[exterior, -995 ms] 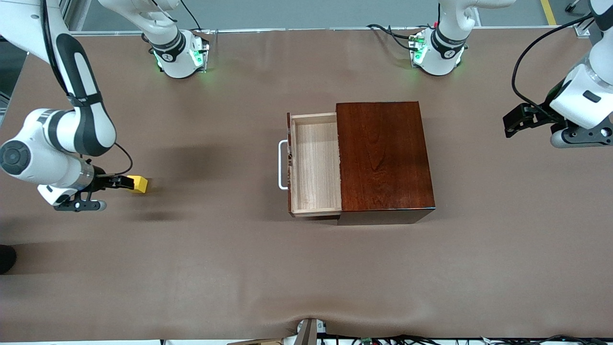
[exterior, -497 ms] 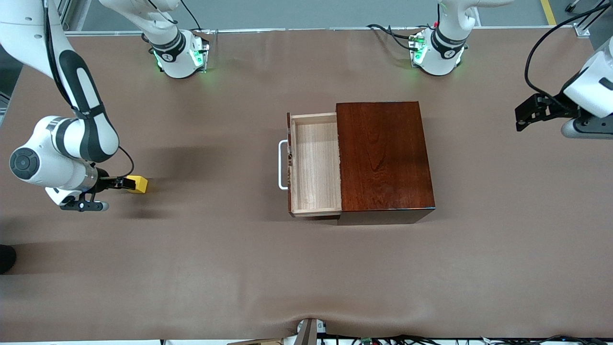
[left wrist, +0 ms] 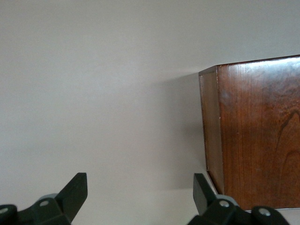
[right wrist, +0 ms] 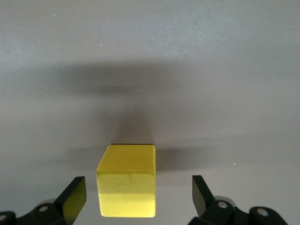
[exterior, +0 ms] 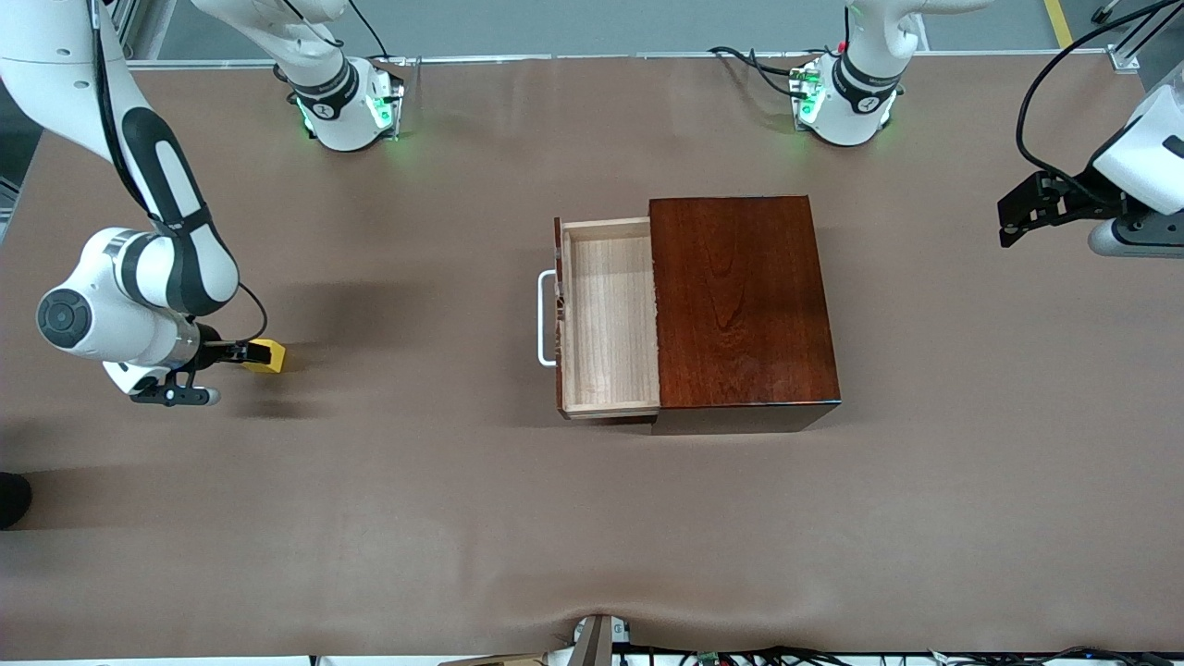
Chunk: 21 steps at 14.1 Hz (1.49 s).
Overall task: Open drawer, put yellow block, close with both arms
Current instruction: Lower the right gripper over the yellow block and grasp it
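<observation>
The drawer (exterior: 608,314) stands pulled out of the dark wooden box (exterior: 740,301) at mid-table, its pale tray bare and its white handle (exterior: 546,317) turned toward the right arm's end, so the opening step looks done and the pick-up of the yellow block (exterior: 268,355) is the step in hand. The block sits on the brown table cover (exterior: 444,518), well apart from the drawer, toward the right arm's end of the table.

The right gripper (exterior: 242,352) is down at the block. In the right wrist view its two black fingers (right wrist: 75,199) stand spread wide on either side of the cube (right wrist: 126,180), with a clear gap between each finger and the yellow faces; nothing is pinched yet. From the front view alone it is hard to say whether the fingertips reach fully alongside the cube or stop a little short of it.

The next move, by this reading, calls for the fingers to close squarely on two flat faces of the block, then a lift and a carry over to the open tray.

The left gripper (exterior: 1022,215) hangs over the left arm's end of the table, beside the closed end of the box and well apart from it, waiting. Its wrist view shows the fingers (left wrist: 77,187) spread with only bare table between them and a corner of the box (left wrist: 253,136) off to one side; it holds nothing.
</observation>
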Motion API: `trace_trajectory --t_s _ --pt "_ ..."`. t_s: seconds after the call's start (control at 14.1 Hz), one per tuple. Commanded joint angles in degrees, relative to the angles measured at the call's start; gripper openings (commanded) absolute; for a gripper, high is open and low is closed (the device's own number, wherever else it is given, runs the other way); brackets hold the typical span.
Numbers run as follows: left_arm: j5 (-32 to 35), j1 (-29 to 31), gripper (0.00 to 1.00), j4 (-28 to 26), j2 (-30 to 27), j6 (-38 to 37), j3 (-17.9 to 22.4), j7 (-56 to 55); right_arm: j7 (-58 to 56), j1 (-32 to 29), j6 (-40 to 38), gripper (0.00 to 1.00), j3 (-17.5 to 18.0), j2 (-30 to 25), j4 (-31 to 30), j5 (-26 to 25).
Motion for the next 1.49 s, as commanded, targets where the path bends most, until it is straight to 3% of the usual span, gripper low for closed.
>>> trace_trajectory --t_s 0.0,0.07,0.21,0.43,1.07,1.42 --pt "-1.02 0.95 1.0 -0.52 -0.19 0.35 -0.29 1.19 -0.98 -0.21 4.98 1.0 0.53 -0.81 -4.1 1.41" --pt "-1.02 0.69 1.0 -0.69 -0.19 0.18 -0.28 0.49 -1.16 -0.21 5.08 0.87 0.53 -0.9 -4.28 1.41" --pt "-1.11 0.51 1.0 -0.87 -0.8 -0.7 -0.28 0.66 -1.07 -0.21 4.91 0.42 0.53 -0.98 -4.46 1.41" --pt "-1.28 0.51 1.0 -0.52 -0.72 -1.58 -0.64 0.31 -0.9 0.05 3.94 0.03 0.53 -1.42 -4.46 1.41" --pt "-3.75 1.3 1.0 -0.61 -1.51 -1.14 -0.2 -0.13 0.07 1.37 -11.59 0.0 1.94 -7.03 1.16 1.49" --pt "-2.96 2.17 1.0 -0.96 -1.25 -1.14 -0.02 -0.22 9.74 2.78 -34.17 0.0 1.85 -9.16 16.87 1.41"
